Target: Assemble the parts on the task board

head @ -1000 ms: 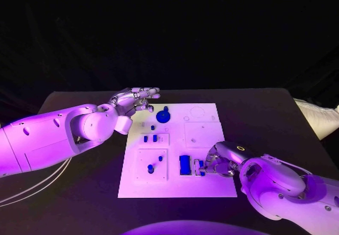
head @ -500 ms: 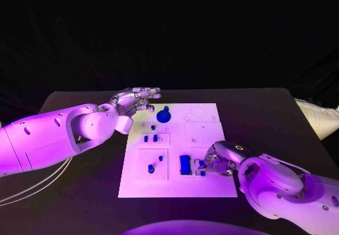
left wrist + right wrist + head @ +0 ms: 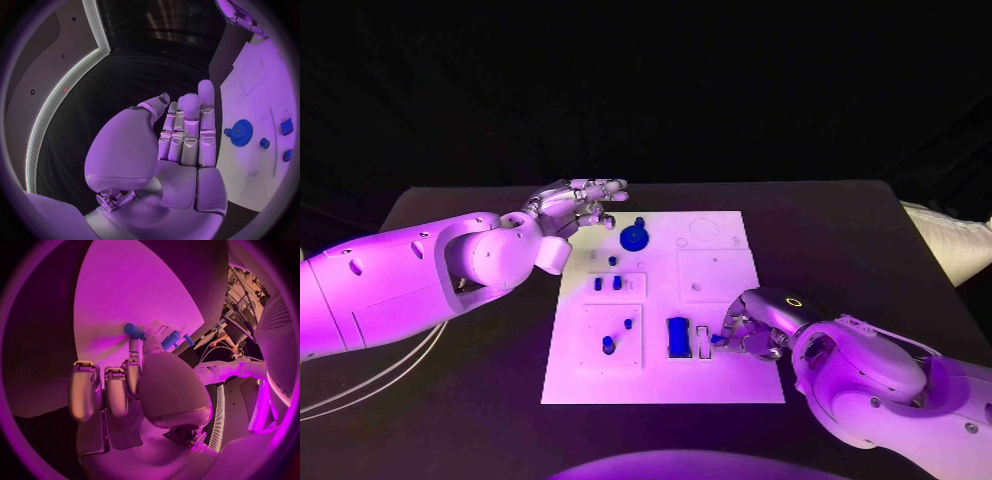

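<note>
White task board [image 3: 711,385] lay mid-frame in the head view, several blue parts seated, other recesses bare, so assembly looked partway. Lower right, the right hand [image 3: 750,330] was over the board beside a blue block [image 3: 678,336]; whether it pinched anything I could not tell. The left wrist view showed the left hand [image 3: 181,150] released, a blue gear [image 3: 240,132] apart at its right. The right wrist view had a fingertip [image 3: 134,344] touching a blue part [image 3: 133,331]

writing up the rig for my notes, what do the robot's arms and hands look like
Both arms have smooth, rounded white shells. The left arm shows small dark dots on its casing, and thin pale cables trail beneath it. The right arm carries a small glowing ring mark near the wrist. The left hand and right hand are silver, with segmented metal fingers.
</note>
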Robot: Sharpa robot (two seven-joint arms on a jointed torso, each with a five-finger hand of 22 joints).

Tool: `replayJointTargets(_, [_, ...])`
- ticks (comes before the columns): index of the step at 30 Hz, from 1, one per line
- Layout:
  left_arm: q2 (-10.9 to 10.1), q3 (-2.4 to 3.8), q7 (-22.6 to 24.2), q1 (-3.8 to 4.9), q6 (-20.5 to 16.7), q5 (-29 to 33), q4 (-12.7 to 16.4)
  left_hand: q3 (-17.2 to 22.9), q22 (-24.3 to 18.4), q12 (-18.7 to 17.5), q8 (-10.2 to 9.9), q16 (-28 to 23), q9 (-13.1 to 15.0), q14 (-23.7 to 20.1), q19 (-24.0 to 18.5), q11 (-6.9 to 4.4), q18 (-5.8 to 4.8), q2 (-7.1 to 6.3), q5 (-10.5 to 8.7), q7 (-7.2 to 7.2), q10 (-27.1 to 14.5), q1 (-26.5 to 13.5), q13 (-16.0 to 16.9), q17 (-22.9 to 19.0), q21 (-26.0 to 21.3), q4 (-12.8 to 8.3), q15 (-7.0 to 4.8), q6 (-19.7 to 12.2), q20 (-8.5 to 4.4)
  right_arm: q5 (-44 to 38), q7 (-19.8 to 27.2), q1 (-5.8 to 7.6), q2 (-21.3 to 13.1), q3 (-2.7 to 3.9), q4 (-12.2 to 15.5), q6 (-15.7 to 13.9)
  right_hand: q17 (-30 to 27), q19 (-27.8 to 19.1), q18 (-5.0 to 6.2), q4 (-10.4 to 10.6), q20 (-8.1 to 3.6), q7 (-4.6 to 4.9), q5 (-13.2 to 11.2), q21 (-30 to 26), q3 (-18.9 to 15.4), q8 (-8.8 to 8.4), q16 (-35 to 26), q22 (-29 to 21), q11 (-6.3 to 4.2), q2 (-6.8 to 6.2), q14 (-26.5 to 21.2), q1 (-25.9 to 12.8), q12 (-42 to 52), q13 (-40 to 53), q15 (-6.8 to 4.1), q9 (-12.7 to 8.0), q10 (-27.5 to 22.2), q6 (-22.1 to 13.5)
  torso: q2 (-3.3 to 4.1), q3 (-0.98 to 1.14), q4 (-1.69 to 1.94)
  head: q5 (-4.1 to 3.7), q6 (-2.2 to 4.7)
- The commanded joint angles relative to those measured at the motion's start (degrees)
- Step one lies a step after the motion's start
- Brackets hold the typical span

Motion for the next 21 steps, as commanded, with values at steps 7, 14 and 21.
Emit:
replayJointTargets(7, [0.02,0.03,0.24,0.03,1.07,-0.57,0.12,-0.22,-0.07,0.32,0.15,0.24,0.05,-0.27,0.24,0.04,0.67,0.39,0.25,0.11,-0.50,0.01,0.01,-0.07,-0.30,-0.15,0.06,-0.30,0.19,-0.93,-0.45,-0.12,-0.14,-0.05,-0.05,1.82,11.87,1.09,-0.38,0.34,-0.25,-0.26,-0.34,0.16,0.04,0.01,0.22,0.85,-1.70,1.58,5.41,0.97,-0.41,-6.29,-0.46,0.00,2.48,-0.09,0.03,0.00,0.05,-0.12,0.01])
replayJointTargets(14, [0.02,0.03,0.22,0.03,1.05,-0.65,0.11,-0.23,-0.07,0.33,0.15,0.24,0.04,-0.28,0.24,0.04,0.67,0.39,0.25,0.11,-0.51,0.01,0.01,-0.08,-0.31,-0.15,0.06,-0.30,0.19,-3.57,-0.33,-0.12,-0.14,-0.05,0.04,3.06,11.53,0.82,-0.27,-0.49,-0.11,0.10,-1.00,-0.28,0.39,-0.58,-0.01,0.28,-1.38,-0.13,5.33,1.60,-1.28,-6.68,-0.27,0.12,2.04,-0.95,0.01,-0.03,0.02,-0.08,-0.04])
replayJointTargets(21, [0.03,0.03,0.15,0.03,1.14,-1.14,0.09,-0.35,-0.16,0.49,0.19,0.31,0.03,-0.37,0.24,0.05,0.66,0.46,0.25,0.12,-0.66,0.00,-0.01,-0.25,-0.42,-0.20,0.06,-0.35,0.19,-11.61,0.06,-0.12,-0.13,-0.04,0.49,5.97,11.10,0.35,-0.12,-2.29,0.51,1.25,-1.73,-0.97,1.72,-2.04,-0.34,-0.52,-0.47,-3.36,5.21,3.42,-3.75,-7.90,0.52,-0.07,0.79,-2.55,-0.03,-0.05,-0.01,-0.04,-0.10])
